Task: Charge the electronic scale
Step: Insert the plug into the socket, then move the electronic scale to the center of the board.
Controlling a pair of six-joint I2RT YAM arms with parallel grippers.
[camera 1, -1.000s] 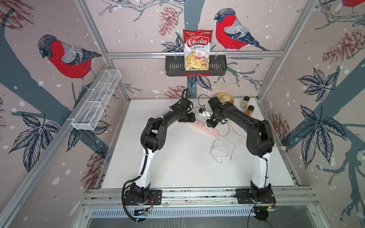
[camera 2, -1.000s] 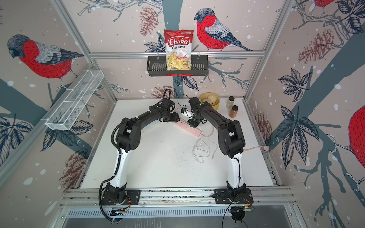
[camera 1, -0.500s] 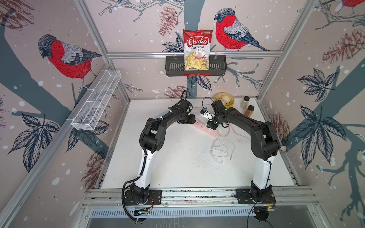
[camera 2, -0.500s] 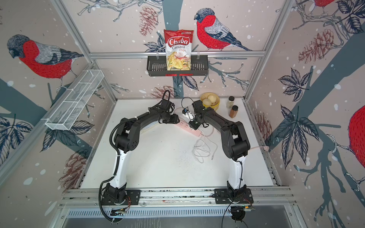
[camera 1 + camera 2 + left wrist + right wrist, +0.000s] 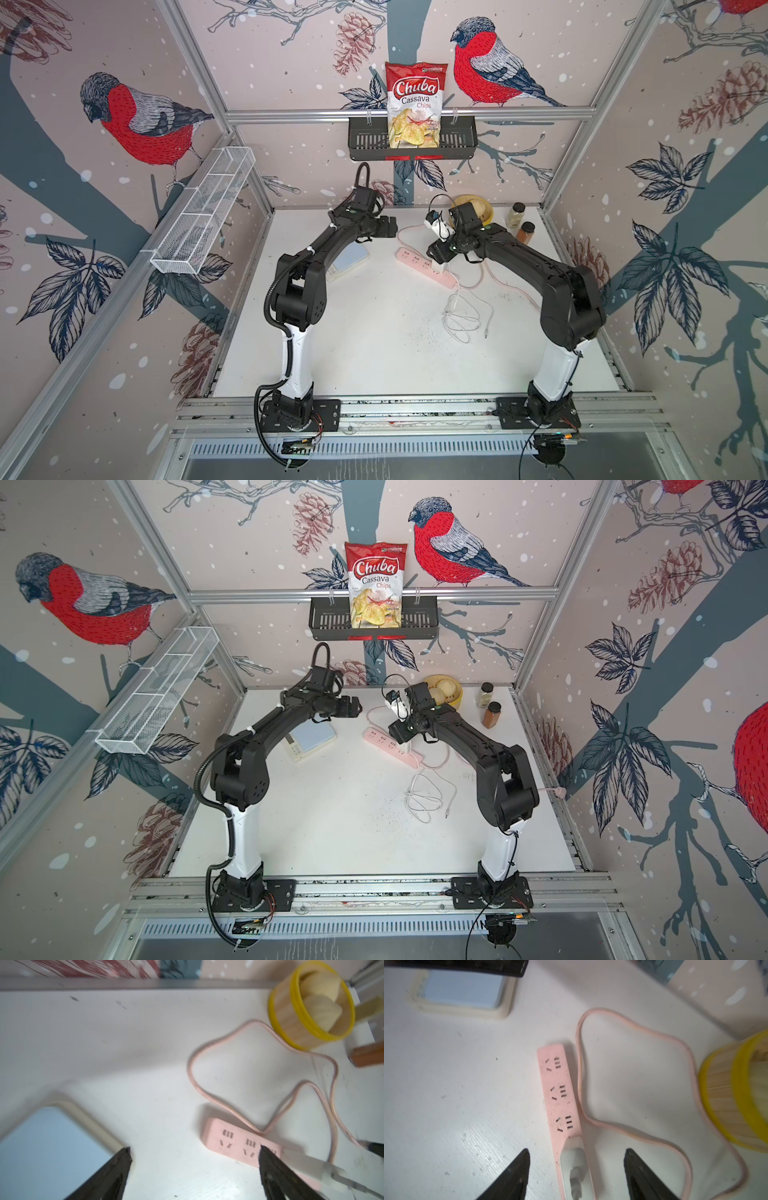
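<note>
- Left fingers [image 5: 116,1174] have sprung wide with nothing between them. The right fingers [image 5: 512,1176] are spread too, straddling the white charger [image 5: 575,1159] without touching it.
- A second ago both sets were narrower, down at the pink power strip [image 5: 419,266]. Now they've let go, and the charger sits in the strip's end.
- My read: mains side done, but the white cable [image 5: 461,316] lies coiled, free end loose.
- The electronic scale [image 5: 309,739] lies flat on the counter [image 5: 374,332] beside the strip, partly under the left arm.
- Both arms reach far forward — elbows high, wrists turned toward each other.

chip bag [image 5: 415,106] reading "Chuba Cassava Chips"
</note>
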